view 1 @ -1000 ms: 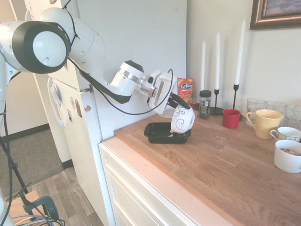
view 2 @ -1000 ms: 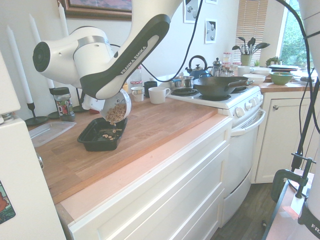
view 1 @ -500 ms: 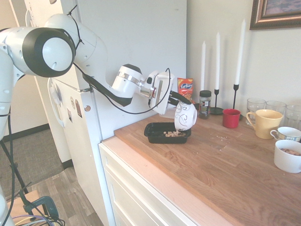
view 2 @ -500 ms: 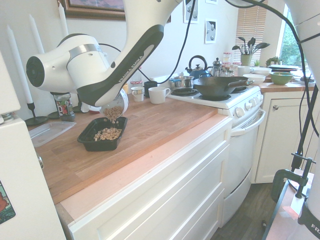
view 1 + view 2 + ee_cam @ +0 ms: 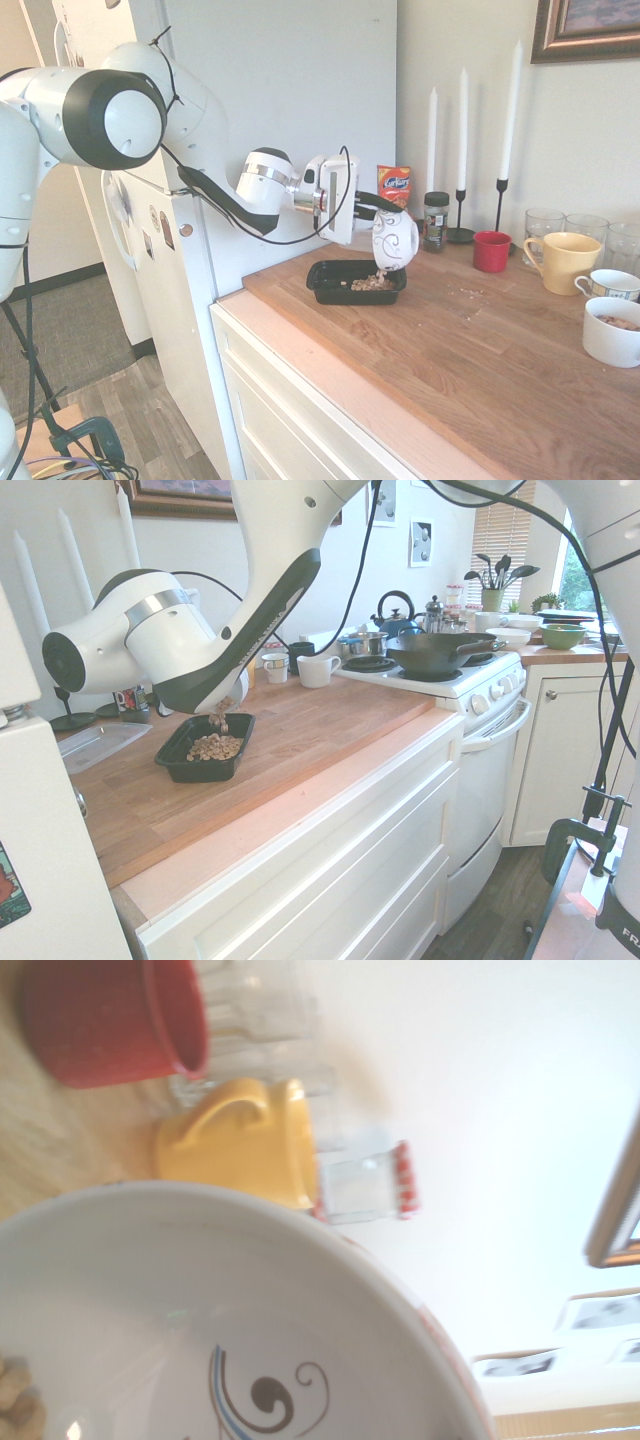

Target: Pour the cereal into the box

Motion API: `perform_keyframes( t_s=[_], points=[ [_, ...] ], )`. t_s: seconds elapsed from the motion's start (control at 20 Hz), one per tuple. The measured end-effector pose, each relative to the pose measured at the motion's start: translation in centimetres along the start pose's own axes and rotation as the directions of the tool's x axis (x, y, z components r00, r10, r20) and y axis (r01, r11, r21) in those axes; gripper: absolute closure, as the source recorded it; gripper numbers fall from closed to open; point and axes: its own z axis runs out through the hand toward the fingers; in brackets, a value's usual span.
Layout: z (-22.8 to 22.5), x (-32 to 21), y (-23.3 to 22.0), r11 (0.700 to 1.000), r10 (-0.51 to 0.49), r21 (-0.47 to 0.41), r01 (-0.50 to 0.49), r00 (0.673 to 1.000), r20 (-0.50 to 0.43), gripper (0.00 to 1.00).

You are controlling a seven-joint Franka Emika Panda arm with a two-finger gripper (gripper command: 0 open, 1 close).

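The gripper [image 5: 372,208], its jaws clamped on the rim of a white patterned bowl [image 5: 394,241], holds it tipped mouth-down over the box [image 5: 355,282] so the cereal [image 5: 214,747] falls inside. The box lies on the wooden worktop [image 5: 480,350], its long axis running three to nine o'clock in the first exterior view, the bowl at its two o'clock corner

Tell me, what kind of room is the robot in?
It's a kitchen. There's a white stove with a black wok and a kettle on it, a wooden countertop over white drawers, and mugs set out by the wall.
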Motion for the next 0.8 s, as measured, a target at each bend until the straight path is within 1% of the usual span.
perform_keyframes(
  t_s=[0.6,0.7,0.8],
  points=[
    [-1.5,-0.7,-1.3,0.998,-0.042,-0.046,0.037,0.994,-0.106,1.00],
    [-1.4,-1.3,-1.7,0.998,-0.053,-0.053,0.047,0.992,-0.116,1.00],
    [-1.2,-1.2,-1.7,0.998,-0.046,-0.055,0.040,0.994,-0.103,1.00]
  ],
)
